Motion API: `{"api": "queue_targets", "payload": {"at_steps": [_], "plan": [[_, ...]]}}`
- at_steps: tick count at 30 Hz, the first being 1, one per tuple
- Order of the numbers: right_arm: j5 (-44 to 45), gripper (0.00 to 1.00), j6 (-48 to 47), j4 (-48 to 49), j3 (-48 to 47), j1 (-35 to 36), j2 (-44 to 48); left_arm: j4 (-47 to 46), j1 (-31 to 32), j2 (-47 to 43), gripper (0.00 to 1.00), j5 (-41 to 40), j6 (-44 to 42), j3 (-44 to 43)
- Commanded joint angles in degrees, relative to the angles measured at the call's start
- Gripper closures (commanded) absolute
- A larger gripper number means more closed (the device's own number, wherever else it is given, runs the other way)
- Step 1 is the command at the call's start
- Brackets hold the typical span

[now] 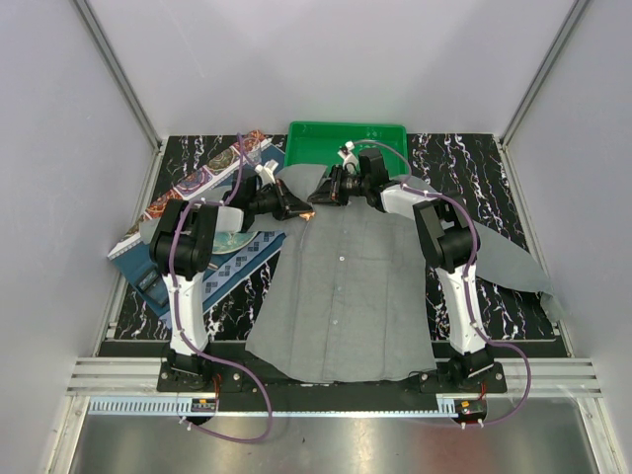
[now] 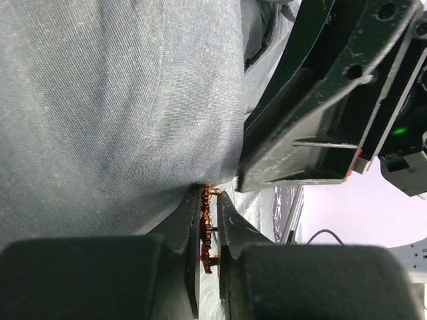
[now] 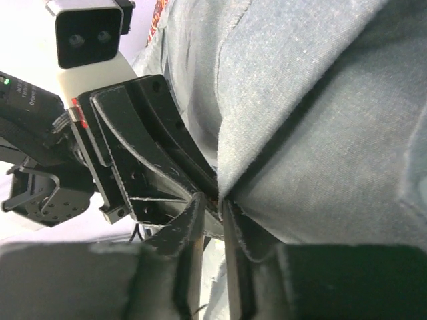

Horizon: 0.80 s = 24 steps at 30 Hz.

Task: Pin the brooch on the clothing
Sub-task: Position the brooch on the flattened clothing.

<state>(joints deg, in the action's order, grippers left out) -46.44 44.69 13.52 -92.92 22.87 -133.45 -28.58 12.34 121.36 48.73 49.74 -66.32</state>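
The grey shirt (image 1: 346, 286) lies flat on the table, collar at the far end. Both grippers meet at its collar edge. My left gripper (image 1: 304, 209) is shut on the tiny red-orange brooch (image 2: 208, 227), which stands edge-on between its jaws against the cloth (image 2: 113, 113). My right gripper (image 1: 324, 194) comes in from the opposite side; its black fingers (image 2: 313, 127) sit just above the brooch. In the right wrist view its jaws (image 3: 213, 213) are nearly closed on the shirt's folded edge (image 3: 230, 167), with a speck of the brooch (image 3: 215, 197) at the tips.
A green tray (image 1: 346, 143) stands just behind the collar. A dark blue patterned placemat (image 1: 227, 262) with a plate (image 1: 237, 239) lies at the left under the left arm. The shirt's right sleeve (image 1: 513, 262) spreads over the black marbled tabletop (image 1: 464, 163).
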Motion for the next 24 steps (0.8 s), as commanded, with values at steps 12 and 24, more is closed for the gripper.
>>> {"api": "queue_targets", "payload": {"at_steps": [12,24], "plan": [[-4.36,0.50,-11.62,-9.90,-4.10,-4.33,7.06,-2.01,0.14,1.42,1.00,1.81,-0.96,-3.37],[-13.50,0.49,-16.65,-18.88,-10.52,-3.98,0.30,-4.46,0.05,2.04,1.00,3.74,0.45,-3.37]]}}
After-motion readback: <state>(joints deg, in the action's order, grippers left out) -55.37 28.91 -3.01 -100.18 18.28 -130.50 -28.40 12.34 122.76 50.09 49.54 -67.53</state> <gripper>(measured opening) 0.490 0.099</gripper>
